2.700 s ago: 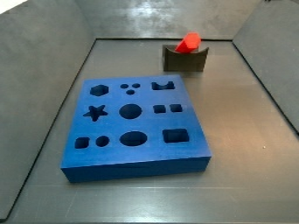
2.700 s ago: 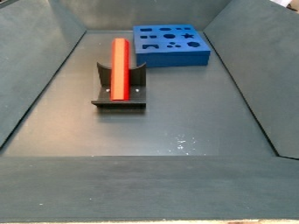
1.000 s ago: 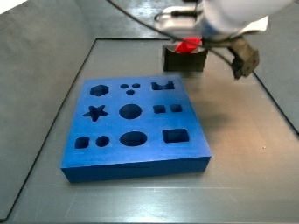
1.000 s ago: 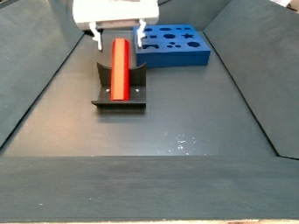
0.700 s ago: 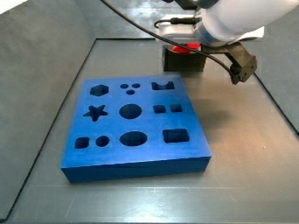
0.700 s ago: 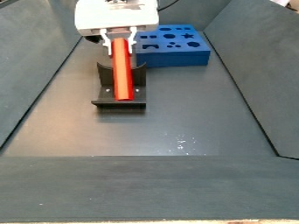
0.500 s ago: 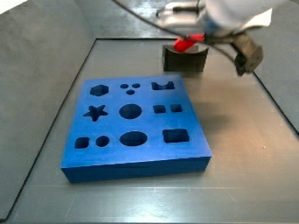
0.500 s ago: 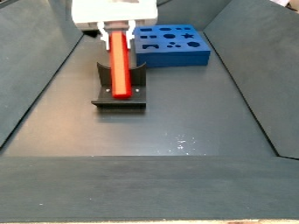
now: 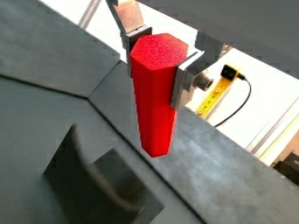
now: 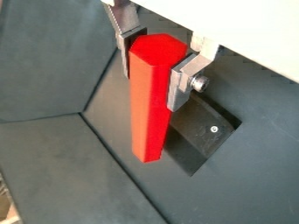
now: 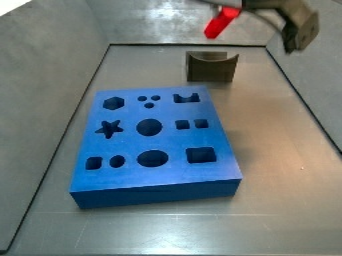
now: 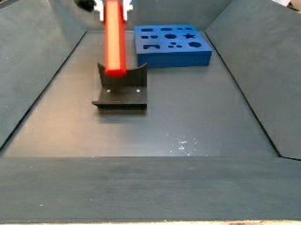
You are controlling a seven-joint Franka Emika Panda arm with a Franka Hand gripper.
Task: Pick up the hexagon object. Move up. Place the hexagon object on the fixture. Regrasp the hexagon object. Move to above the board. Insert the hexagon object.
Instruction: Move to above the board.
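My gripper (image 9: 156, 54) is shut on the top end of the hexagon object (image 9: 152, 96), a bright red six-sided bar that hangs upright between the silver fingers in both wrist views (image 10: 149, 96). In both side views the bar (image 11: 221, 20) (image 12: 114, 39) is in the air above the fixture (image 11: 213, 66) (image 12: 121, 88), clear of its notch. The gripper itself is mostly cut off by the top edge there. The blue board (image 11: 154, 135) (image 12: 173, 46) with its shaped holes lies flat on the floor, apart from the fixture.
Sloping grey walls (image 11: 54, 120) (image 12: 35, 97) enclose the dark floor. The fixture (image 10: 205, 131) lies straight under the bar's lower end. A dark part of the arm (image 11: 301, 25) hangs at the upper right. A yellow item (image 9: 216, 87) sits outside the bin.
The gripper came down around the red bar resting on the fixture, shut on its upper end and lifted it. The bar has left the notch and risen; the fixture stands bare.
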